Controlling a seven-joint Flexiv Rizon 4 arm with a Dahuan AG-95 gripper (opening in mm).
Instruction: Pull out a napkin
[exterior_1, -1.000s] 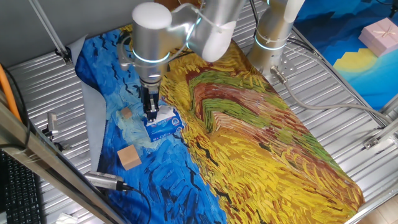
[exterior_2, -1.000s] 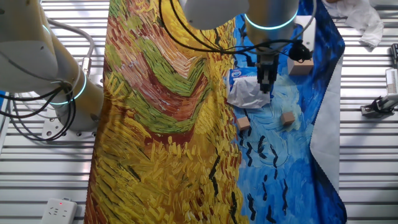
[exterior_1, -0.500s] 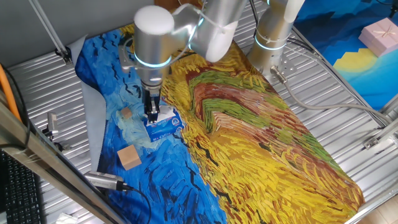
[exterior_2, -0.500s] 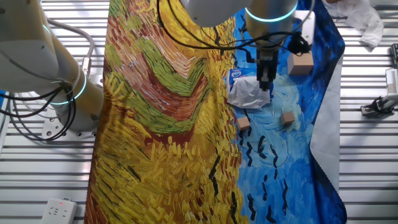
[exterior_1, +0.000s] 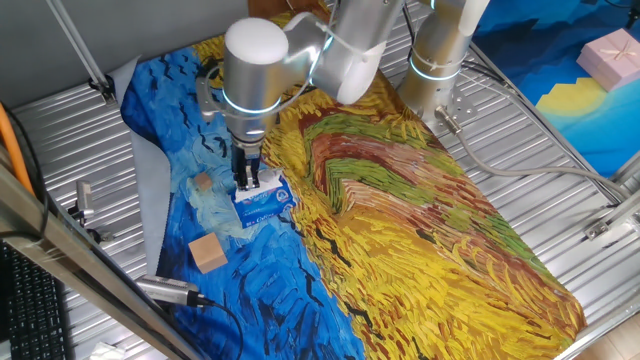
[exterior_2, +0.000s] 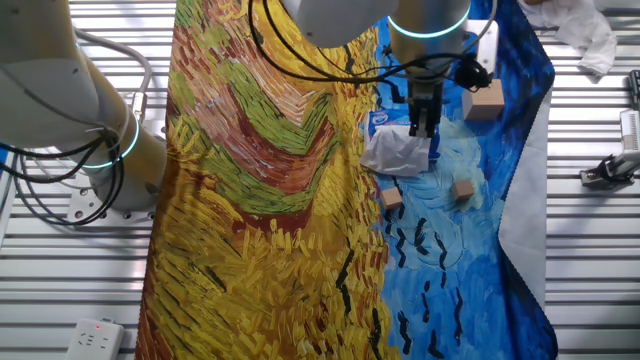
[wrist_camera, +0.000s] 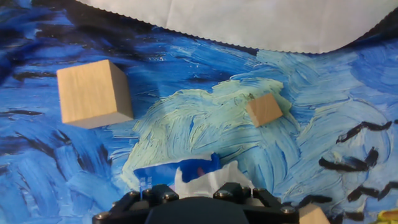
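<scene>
The white crumpled napkin (exterior_2: 397, 155) sticks out of the small blue tissue pack (exterior_2: 384, 122) on the blue part of the painted cloth. In one fixed view the pack (exterior_1: 264, 203) lies right under my gripper (exterior_1: 245, 183). My gripper (exterior_2: 420, 126) stands upright over the pack, its fingers close together on the napkin's top. In the hand view the napkin (wrist_camera: 208, 179) rises from the pack (wrist_camera: 158, 176) straight into the gripper body at the bottom edge; the fingertips are hidden there.
A large wooden cube (wrist_camera: 93, 93) and a small one (wrist_camera: 264, 109) lie beyond the pack; another small cube (exterior_2: 391, 198) lies near the napkin. The cloth's white underside (wrist_camera: 249, 22) is folded at the far edge. The arm's base (exterior_1: 440, 60) stands behind.
The gripper has shifted a little along the pack and the wrist has swung slightly sideways. The napkin and pack have hardly moved.
</scene>
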